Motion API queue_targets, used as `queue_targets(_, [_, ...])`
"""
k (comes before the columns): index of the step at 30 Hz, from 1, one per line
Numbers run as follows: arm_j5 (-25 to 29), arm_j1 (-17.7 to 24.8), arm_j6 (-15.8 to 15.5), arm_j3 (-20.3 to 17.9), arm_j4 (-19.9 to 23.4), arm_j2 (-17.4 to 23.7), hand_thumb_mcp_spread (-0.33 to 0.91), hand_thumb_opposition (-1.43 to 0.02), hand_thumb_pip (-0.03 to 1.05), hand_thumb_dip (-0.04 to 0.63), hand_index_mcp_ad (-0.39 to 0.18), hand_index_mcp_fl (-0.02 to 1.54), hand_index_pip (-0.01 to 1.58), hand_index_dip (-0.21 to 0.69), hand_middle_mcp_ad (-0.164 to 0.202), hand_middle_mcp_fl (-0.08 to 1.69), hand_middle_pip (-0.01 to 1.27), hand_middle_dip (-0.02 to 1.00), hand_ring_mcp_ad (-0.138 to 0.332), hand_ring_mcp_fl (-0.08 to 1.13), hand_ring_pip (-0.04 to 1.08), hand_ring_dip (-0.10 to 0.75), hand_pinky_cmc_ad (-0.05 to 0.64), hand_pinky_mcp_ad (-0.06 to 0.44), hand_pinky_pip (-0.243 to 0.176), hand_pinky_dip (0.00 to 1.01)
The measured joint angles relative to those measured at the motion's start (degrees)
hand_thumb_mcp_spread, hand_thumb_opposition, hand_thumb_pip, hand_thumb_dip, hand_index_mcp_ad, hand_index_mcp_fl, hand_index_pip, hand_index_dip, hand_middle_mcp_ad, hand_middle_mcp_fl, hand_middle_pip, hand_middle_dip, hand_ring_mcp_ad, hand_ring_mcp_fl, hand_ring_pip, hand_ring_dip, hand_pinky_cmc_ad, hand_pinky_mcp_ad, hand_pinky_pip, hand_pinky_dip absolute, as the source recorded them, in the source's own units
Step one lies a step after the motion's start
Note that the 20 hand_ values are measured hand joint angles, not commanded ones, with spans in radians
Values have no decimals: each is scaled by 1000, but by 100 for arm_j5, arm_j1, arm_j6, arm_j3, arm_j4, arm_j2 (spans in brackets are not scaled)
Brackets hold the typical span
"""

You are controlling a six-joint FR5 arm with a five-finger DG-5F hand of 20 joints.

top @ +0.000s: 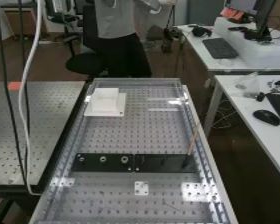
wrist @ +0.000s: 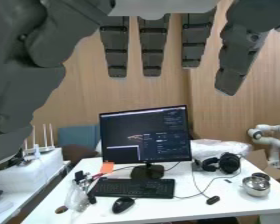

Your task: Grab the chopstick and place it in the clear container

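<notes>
Since the chopstick (top: 193, 139) looks thin and wooden, we expect it to be very light, stiff along its length and easy to roll between smooth surfaces. We see it in the high view at about four o'clock from the middle, tilted, its upper end leaning towards one o'clock and its dark lower end at the right part of the black strip (top: 157, 162). Whether that lower end sits in a holder, we cannot tell.

The hand (wrist: 115, 47) is open, its fingers straight and apart, with nothing held. We would take the chopstick by the pale shaft, somewhat above its middle, pinching from two sides and drawing it out along its own lean. A sideways pull could bend or snap so slim a thing, while a loose pinch might let it swivel. The white block (top: 105, 102), at ten o'clock, seems well out of the way.

As for brands or labels, we can read none on the chopstick, the black strip or the white block.
</notes>
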Motion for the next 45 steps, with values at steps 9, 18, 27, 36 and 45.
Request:
queue_targets(9, [3,2,2,-2,2,2,326,-691,208,84,-91,265,68,271,73,138,138,176,195,51,119,77,539,436,51,126])
queue_targets(18, [19,3,7,-4,8,3,326,-691,208,87,-91,265,68,271,75,140,138,176,197,52,119,77,543,440,51,126])
queue_targets(27, [19,4,7,-4,8,3,326,-691,208,87,-87,265,68,271,75,138,138,176,197,52,119,77,539,440,51,126])
queue_targets(36, [19,4,7,-4,8,3,328,-691,208,87,-91,265,68,271,75,138,138,176,197,52,119,77,552,440,51,126])
queue_targets(45, [54,12,28,-10,15,6,328,-691,208,84,-91,265,68,271,75,138,138,176,194,51,122,77,555,436,51,127])
